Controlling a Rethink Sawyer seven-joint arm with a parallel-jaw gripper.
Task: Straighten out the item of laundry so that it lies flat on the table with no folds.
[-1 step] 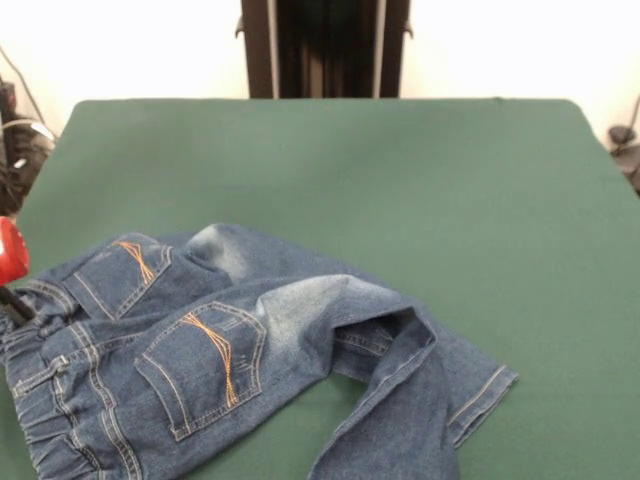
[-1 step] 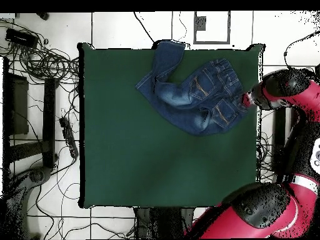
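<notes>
The item of laundry (image 1: 210, 350), a small pair of blue jeans, lies crumpled with its orange-stitched back pockets up, at the near left of the table (image 1: 350, 170) in the front view. Its waistband is bunched at the left edge. One leg is folded over and runs off the bottom of the picture. In the overhead view the jeans (image 2: 194, 94) sit at the table's (image 2: 156, 162) top right, with one leg reaching the top edge. My gripper (image 1: 12, 300) (image 2: 249, 100) is at the waistband, at the table's side edge. Whether it grips the cloth is hidden.
My red arm (image 2: 294, 125) curves along the table's right side in the overhead view. Cables (image 2: 44, 59) and black frames (image 2: 19, 106) lie on the floor to the left. The jeans lie close to two table edges.
</notes>
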